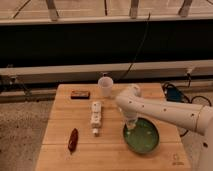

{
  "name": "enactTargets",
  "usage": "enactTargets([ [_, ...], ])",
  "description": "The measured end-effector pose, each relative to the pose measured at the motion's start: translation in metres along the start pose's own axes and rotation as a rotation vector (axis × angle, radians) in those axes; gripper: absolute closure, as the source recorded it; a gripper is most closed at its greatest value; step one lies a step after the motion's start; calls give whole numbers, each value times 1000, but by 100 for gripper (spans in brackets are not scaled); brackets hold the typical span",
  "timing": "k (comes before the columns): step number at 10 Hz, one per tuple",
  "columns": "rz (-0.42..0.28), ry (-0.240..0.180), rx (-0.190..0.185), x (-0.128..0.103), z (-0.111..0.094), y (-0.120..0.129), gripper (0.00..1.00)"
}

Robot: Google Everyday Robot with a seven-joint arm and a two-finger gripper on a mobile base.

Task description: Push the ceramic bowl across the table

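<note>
My gripper hangs at the far-left rim of the ceramic bowl, which sits on the table toward its near corner, on the right of the view. Whether my claw is spread or pressed together, I cannot tell. A white cup stands near the far edge.

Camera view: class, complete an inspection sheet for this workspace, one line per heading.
Surface: wooden plank table, small dark mark near one front corner.
Job's things: green ceramic bowl on the table, near that corner.
Clutter: white cup, dark flat box, white block, red object.
Grippers: hand at the bowl's rim, on the white block's side.
Cables: black cable hanging behind the cup.
Surroundings: speckled floor, dark wall panel.
</note>
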Motion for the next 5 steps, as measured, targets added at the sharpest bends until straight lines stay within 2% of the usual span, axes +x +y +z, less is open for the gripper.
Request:
enactTargets([
  [3, -25, 20, 3, -10, -2, -1, 96],
  [5, -64, 32, 4, -34, -6, -4, 96],
])
